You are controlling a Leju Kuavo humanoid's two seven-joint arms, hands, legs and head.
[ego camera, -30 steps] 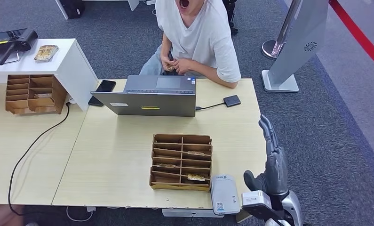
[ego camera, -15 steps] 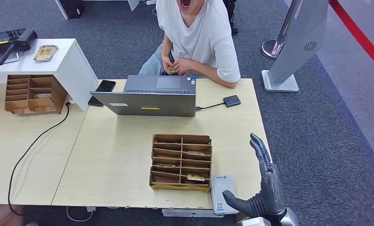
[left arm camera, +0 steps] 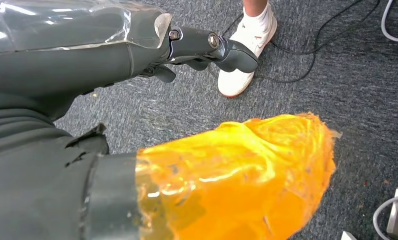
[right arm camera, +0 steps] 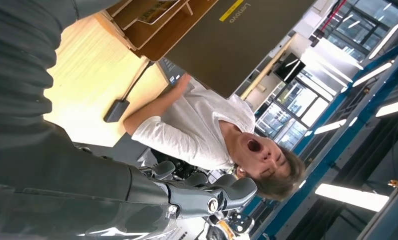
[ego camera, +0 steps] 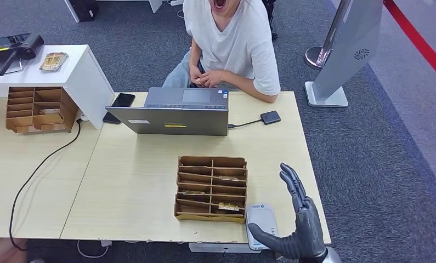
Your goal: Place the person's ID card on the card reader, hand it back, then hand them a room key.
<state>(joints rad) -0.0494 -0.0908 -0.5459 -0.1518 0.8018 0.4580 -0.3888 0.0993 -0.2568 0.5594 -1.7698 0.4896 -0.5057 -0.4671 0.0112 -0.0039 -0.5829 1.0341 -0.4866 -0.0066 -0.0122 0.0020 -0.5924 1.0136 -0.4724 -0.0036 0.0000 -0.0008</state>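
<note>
Pale wooden counter (ego camera: 133,181) carries a white rectangular card reader (ego camera: 261,224) at its near edge. Just beside it the dark grey right hand (ego camera: 299,227) is spread wide, empty. The white-shirted person (ego camera: 232,41) holds a small card (ego camera: 197,81). Left hand (left arm camera: 207,47): empty, above the carpet.

The right hand (ego camera: 299,227) covers a corner of the card reader (ego camera: 260,222); the small thing in the person's hands (ego camera: 206,78) is unreadable.
</note>
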